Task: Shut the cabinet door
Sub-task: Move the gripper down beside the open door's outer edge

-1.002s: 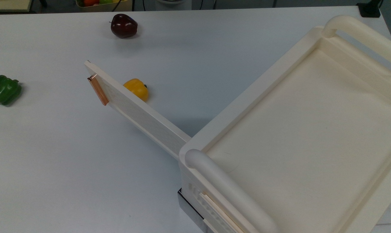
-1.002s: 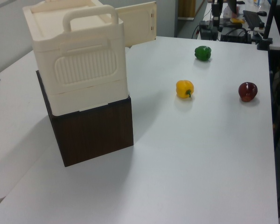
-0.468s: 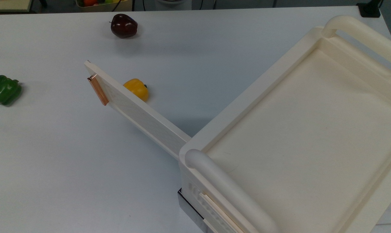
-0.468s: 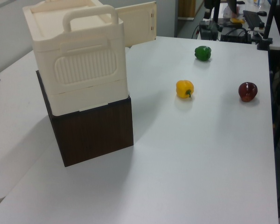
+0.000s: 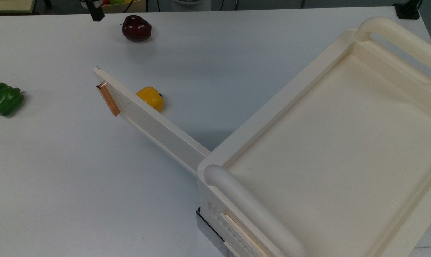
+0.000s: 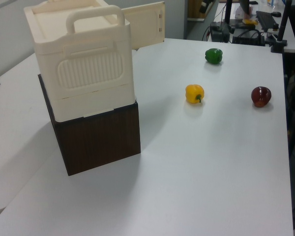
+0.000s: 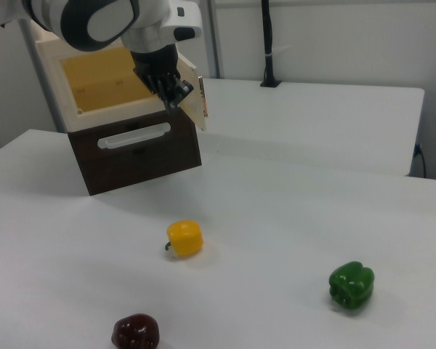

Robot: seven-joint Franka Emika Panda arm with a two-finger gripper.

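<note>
No readable text, label, brand, number or sign anywhere.

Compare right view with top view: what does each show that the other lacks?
Right view: the cabinet's open interior and the pale bar handle on its dark base. Top view: the tray-like top and its tubular handle. Both: the cabinet door swung open, the yellow pepper, green pepper and dark red apple on the table.
</note>
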